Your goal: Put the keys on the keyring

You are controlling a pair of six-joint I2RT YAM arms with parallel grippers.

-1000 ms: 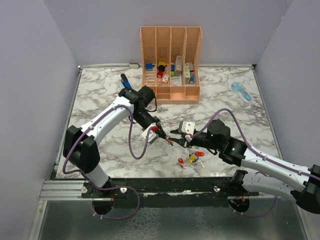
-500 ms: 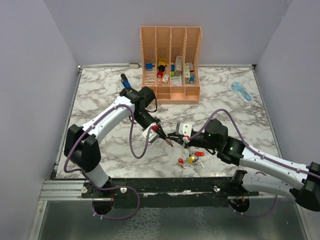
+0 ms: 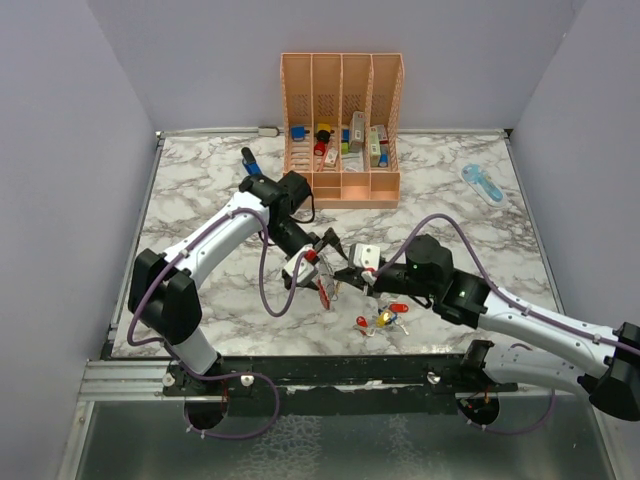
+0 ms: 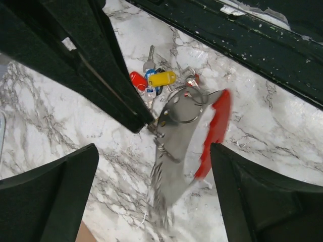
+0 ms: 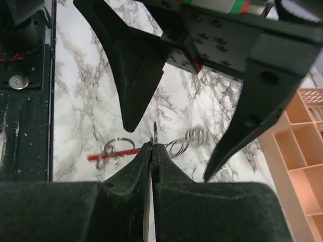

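The keyring (image 4: pixel 176 146), grey on one side and red on the other, hangs blurred between my left gripper's (image 4: pixel 154 166) open fingers, touching neither. In the top view the keyring (image 3: pixel 324 287) dangles just below my left gripper (image 3: pixel 320 252) and left of my right gripper (image 3: pixel 345 272). My right gripper (image 5: pixel 153 147) is shut on a thin metal loop at the keyring's grey edge; the red side (image 5: pixel 108 155) shows edge-on behind it. The keys (image 3: pixel 385 318), with red, yellow and blue heads, lie in a pile on the marble, also seen in the left wrist view (image 4: pixel 154 80).
A peach organiser (image 3: pixel 342 190) with coloured items stands at the back. A dark blue tool (image 3: pixel 250 160) lies back left, a pale blue tool (image 3: pixel 483 183) back right. The black rail (image 3: pixel 330 370) runs along the near table edge.
My left gripper has opened and let go of the keyring, which dropped and swings. My right gripper has moved left and shut on the keyring's metal loop.
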